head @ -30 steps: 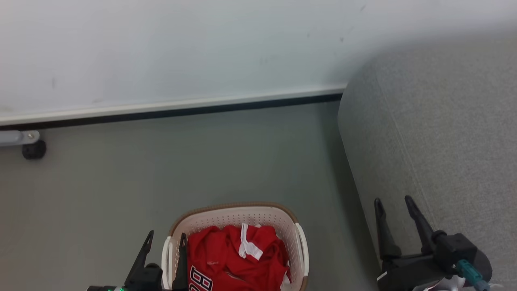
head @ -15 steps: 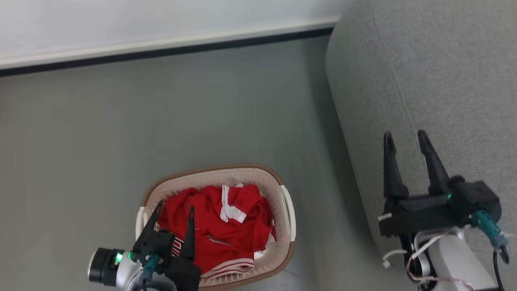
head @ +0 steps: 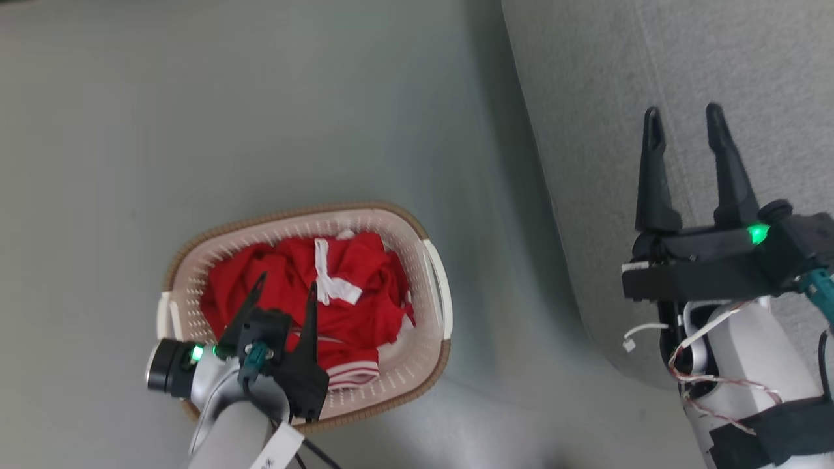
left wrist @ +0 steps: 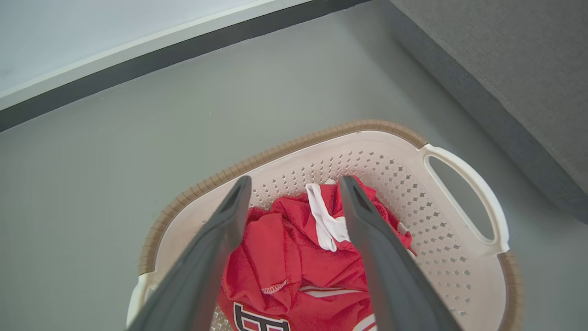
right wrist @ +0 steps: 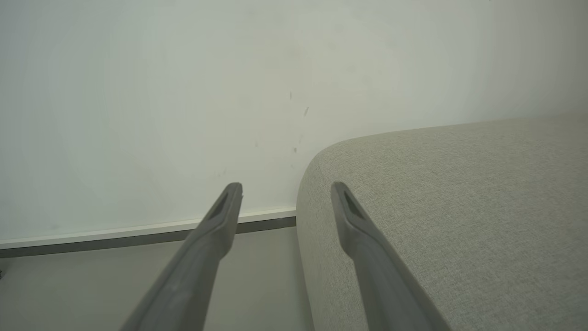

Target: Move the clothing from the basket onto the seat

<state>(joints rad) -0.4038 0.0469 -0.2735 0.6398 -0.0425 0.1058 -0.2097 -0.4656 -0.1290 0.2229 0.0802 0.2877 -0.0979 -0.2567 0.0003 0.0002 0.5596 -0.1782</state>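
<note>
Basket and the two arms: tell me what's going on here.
The job is moving the red clothing from the basket onto the grey sofa. The left gripper hovers open over the clothing, holding nothing. The right gripper, also open and empty, sits over the sofa's edge.

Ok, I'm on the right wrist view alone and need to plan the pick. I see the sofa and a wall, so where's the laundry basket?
Observer: The laundry basket stands on the floor to the left of the sofa, with a gap between them.
Operator: Anything in it?
Observer: It holds red clothing with white trim, bunched up inside.
Operator: And the other arm?
Observer: The left claw is open above the clothing. I cannot tell whether it touches.
</note>
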